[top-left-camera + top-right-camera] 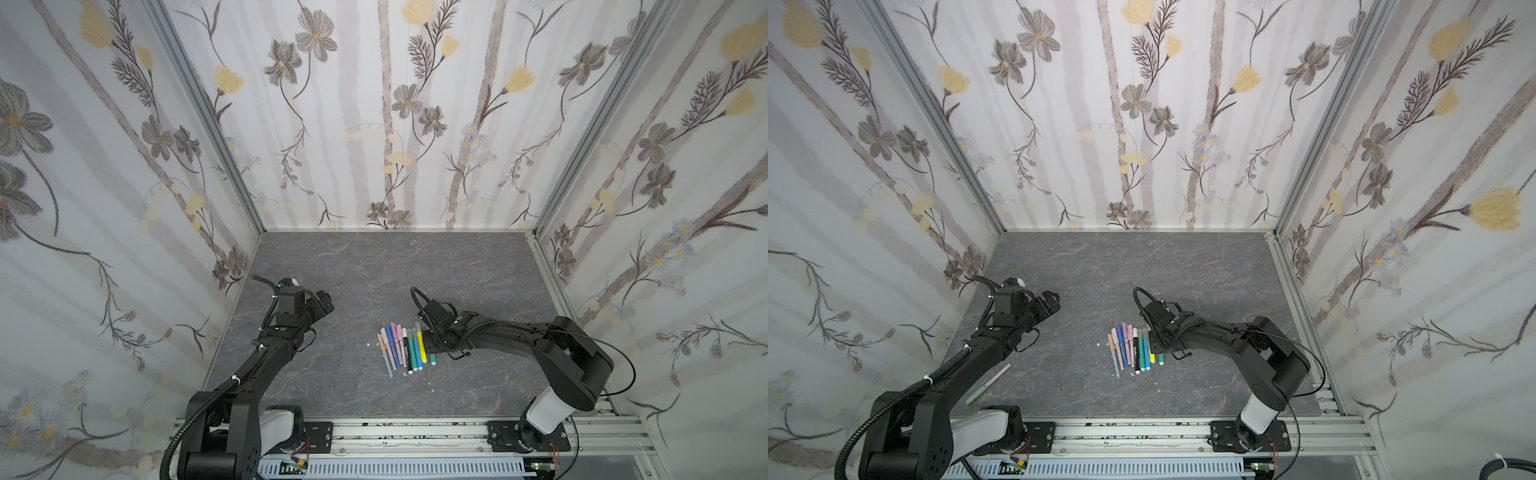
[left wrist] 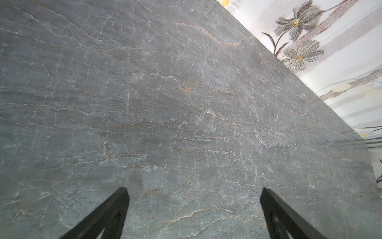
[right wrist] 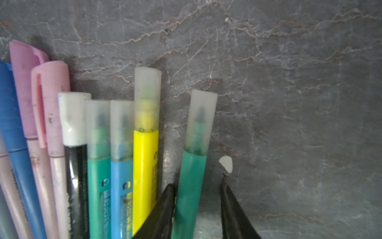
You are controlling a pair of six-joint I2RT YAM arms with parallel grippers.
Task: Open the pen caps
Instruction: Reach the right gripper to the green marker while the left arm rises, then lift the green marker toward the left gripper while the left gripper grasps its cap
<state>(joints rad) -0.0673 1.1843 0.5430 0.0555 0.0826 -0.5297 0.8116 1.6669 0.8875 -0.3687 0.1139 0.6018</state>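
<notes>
While your right gripper (image 3: 197, 181) straddles the green pen (image 3: 192, 165), jaws apart and not clamped, its frosted cap (image 3: 201, 120) sits on, just beyond the jaws. Beside it, the other pen caps (image 3: 122, 124) in view are all on; none looks opened. Your left gripper (image 2: 193, 188), well apart, gapes empty over the table (image 2: 186, 93). Barrel ends are cut off.

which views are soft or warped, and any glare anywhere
Right wrist view: pens soft up close, glare streak on the black pen. Left wrist view: table sharp, jaws just dark silhouettes. Both top views: wide-angle, corner posts splay outward, pens tiny.
</notes>
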